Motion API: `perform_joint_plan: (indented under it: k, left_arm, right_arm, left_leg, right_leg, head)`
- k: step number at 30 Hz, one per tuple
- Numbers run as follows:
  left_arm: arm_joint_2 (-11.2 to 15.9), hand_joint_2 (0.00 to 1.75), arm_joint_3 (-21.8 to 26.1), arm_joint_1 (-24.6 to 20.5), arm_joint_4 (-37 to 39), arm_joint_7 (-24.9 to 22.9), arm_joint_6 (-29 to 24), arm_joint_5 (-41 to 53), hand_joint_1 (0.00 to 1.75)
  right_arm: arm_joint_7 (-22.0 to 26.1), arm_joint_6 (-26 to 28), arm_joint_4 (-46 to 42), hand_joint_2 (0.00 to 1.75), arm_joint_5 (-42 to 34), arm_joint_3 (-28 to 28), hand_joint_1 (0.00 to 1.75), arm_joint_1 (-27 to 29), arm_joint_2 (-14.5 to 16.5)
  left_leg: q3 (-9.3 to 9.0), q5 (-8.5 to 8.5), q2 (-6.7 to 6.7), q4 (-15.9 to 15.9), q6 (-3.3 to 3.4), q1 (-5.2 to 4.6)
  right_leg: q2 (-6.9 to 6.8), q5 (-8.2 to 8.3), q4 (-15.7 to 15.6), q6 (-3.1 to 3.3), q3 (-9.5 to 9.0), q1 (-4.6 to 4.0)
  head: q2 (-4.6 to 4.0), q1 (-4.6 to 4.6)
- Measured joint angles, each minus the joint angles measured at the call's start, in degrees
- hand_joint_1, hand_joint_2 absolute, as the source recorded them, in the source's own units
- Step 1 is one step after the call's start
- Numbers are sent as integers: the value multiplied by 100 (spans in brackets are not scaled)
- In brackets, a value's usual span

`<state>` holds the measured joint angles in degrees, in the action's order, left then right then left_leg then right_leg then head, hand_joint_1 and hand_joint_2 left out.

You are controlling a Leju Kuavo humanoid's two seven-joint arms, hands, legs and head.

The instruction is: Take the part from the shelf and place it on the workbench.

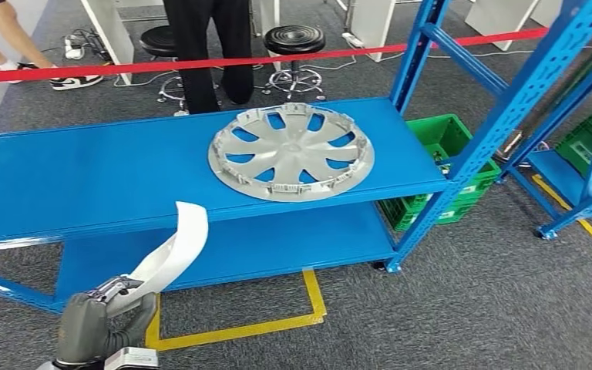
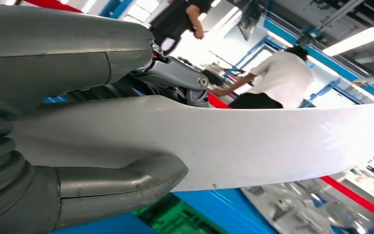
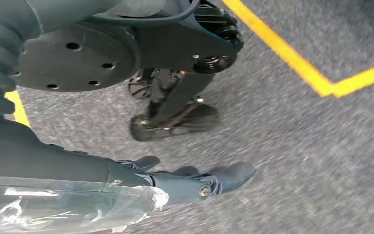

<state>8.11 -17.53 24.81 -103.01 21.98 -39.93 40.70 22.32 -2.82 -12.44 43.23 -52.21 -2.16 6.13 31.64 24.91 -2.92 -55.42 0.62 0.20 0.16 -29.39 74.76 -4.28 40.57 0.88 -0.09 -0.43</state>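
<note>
My left hand [image 1: 104, 316] is low at the front left, in front of the blue shelf [image 1: 85, 177]. It grips one end of a white curved strip part [image 1: 173, 247], which arcs up in front of the shelf's edge. In the left wrist view the thumb and fingers [image 2: 126, 180] clamp the white part [image 2: 253, 141] from both sides. A silver wheel cover [image 1: 290, 152] lies flat on the shelf's top board, toward its right end. My right hand [image 3: 185, 180] hangs over grey carpet with its fingers loosely extended, holding nothing.
A red barrier tape [image 1: 200, 63] runs behind the shelf, with a person [image 1: 208, 46] and two black stools [image 1: 294, 38] beyond it. Green crates [image 1: 447, 154] sit beside the shelf's right post. A second blue rack [image 1: 578, 169] stands at the right. Yellow tape [image 1: 312, 297] marks the floor.
</note>
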Motion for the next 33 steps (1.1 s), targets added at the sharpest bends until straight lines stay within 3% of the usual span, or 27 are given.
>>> perform_joint_plan:
  k: [1, 2, 3, 4, 6, 7, 8, 9, 11, 12, 13, 14, 15, 16, 18, 20, 22, 23, 26, 27, 33]
  left_arm:
    - [-13, 175, 38, 8, 0, 29, 0, -27, 175]
    - [-25, 175, 81, 19, 0, 60, 1, -57, 175]
    - [-36, 175, 133, 38, 0, 96, 3, -94, 175]
    - [-46, 175, 193, 60, 0, 144, 13, -146, 175]
    - [-74, 175, 343, 100, 1, 292, 72, -289, 175]
    - [-99, 175, 438, 118, 2, 385, 127, -368, 175]
    - [-134, 175, 539, 139, 2, 482, 193, -434, 175]
    - [-172, 175, 654, 170, 3, 575, 264, -490, 175]
    - [-243, 175, 878, 233, 7, 704, 372, -559, 175]
    - [-272, 175, 973, 254, 10, 737, 404, -576, 175]
    - [-300, 175, 1049, 262, 15, 763, 437, -582, 175]
    - [-331, 175, 1117, 263, 20, 798, 477, -575, 175]
    - [-370, 175, 1183, 263, 24, 846, 531, -563, 175]
    - [-415, 175, 1253, 262, 27, 907, 601, -550, 175]
    - [-531, 175, 1410, 255, 30, 1045, 752, -539, 175]
    - [-656, 175, 1577, 240, 37, 1177, 902, -544, 175]
    - [-774, 175, 1736, 223, 52, 1286, 1033, -548, 175]
    - [-834, 175, 1807, 209, 58, 1327, 1083, -550, 175]
    - [-941, 175, 1929, 182, 75, 1388, 1158, -552, 175]
    - [-948, 175, 1937, 183, 78, 1392, 1163, -551, 175]
    - [-948, 175, 1937, 183, 78, 1392, 1163, -551, 175]
  right_arm:
    - [-1, 14, 0, 175, 2, -4, 0, -2, 1]
    - [-2, 32, 0, 175, 7, -9, 0, -11, 8]
    - [-5, 55, -1, 175, 17, -17, 0, -29, 19]
    - [-17, 84, -1, 175, 36, -26, 0, -48, 35]
    - [-48, 151, -1, 175, 84, -43, 0, -68, 65]
    - [-65, 183, 1, 175, 103, -49, 0, -61, 79]
    - [-77, 213, 1, 175, 116, -53, 0, -53, 91]
    - [-87, 237, 1, 175, 130, -57, 0, -50, 105]
    - [-97, 262, 1, 175, 154, -62, 0, -64, 139]
    - [-98, 265, 2, 175, 163, -63, 0, -73, 155]
    - [-101, 268, 2, 175, 167, -64, 0, -75, 167]
    - [-105, 272, 2, 175, 167, -68, 0, -71, 173]
    - [-112, 279, 2, 175, 167, -75, 0, -66, 180]
    - [-123, 289, 2, 175, 166, -84, 0, -63, 187]
    - [-145, 318, 2, 175, 165, -99, 0, -72, 201]
    - [-158, 342, 2, 175, 164, -112, 0, -81, 205]
    - [-162, 360, 2, 175, 163, -134, 0, -59, 209]
    - [-164, 369, 2, 175, 163, -150, 0, -40, 215]
    - [-174, 384, 2, 175, 163, -185, 0, -11, 231]
    - [-177, 385, 2, 175, 164, -188, 0, -12, 231]
    - [-177, 385, 2, 175, 164, -188, 0, -12, 231]
  left_leg:
    - [59, -48, -67, -7, -20, 0]
    - [107, -87, -128, -21, -46, -6]
    - [143, -118, -186, -45, -76, -15]
    - [161, -148, -250, -68, -110, -26]
    - [170, -206, -378, -94, -177, -29]
    - [172, -224, -402, -93, -216, -16]
    - [188, -167, -328, -120, -259, -2]
    - [228, -4, -189, -228, -299, 9]
    - [393, 558, 140, -769, -350, 17]
    - [493, 824, 220, -1145, -349, 16]
    - [556, 972, 251, -1456, -341, 15]
    - [551, 990, 264, -1627, -329, 14]
    - [447, 883, 273, -1594, -313, 15]
    - [243, 711, 299, -1359, -295, 16]
    - [-341, 490, 540, -534, -248, 27]
    - [-698, 518, 763, 45, -197, 29]
    - [-710, 509, 703, 141, -123, 9]
    - [-680, 460, 625, 143, -75, 6]
    - [-589, 338, 464, 158, 38, 10]
    - [-578, 329, 456, 158, 48, 8]
    - [-578, 329, 456, 158, 48, 8]
  right_leg:
    - [-47, 154, -240, -8, -266, 4]
    - [-151, 208, -637, -12, -608, 5]
    - [-253, 170, -1096, 1, -953, -9]
    - [-329, 92, -1458, 31, -1185, -23]
    - [-322, -13, -1760, 132, -1308, -66]
    - [-273, 20, -1749, 196, -1246, -65]
    - [-226, 66, -1749, 253, -1200, -63]
    - [-179, 128, -1755, 308, -1139, -54]
    - [-66, 279, -1758, 374, -988, -45]
    - [1, 356, -1755, 387, -899, -48]
    - [69, 431, -1751, 387, -807, -52]
    - [135, 504, -1748, 380, -713, -55]
    - [202, 575, -1746, 368, -623, -55]
    - [272, 647, -1746, 354, -540, -51]
    - [413, 784, -1738, 309, -403, -48]
    - [538, 917, -1744, 243, -325, -50]
    - [659, 1053, -1798, 159, -287, -37]
    - [635, 1050, -1799, 129, -262, -30]
    - [335, 766, -1625, 104, -155, -30]
    - [290, 706, -1585, 102, -139, -30]
    - [290, 706, -1585, 102, -139, -30]
  head:
    - [0, -1]
    - [0, 0]
    - [0, 3]
    - [0, -4]
    - [1, -16]
    - [1, -24]
    - [1, -26]
    - [0, -27]
    - [0, -43]
    - [0, -47]
    - [0, -53]
    - [0, -55]
    - [0, -54]
    - [0, -54]
    - [0, -57]
    - [0, -58]
    - [0, -56]
    - [0, -57]
    - [0, -18]
    - [0, -7]
    - [0, -7]
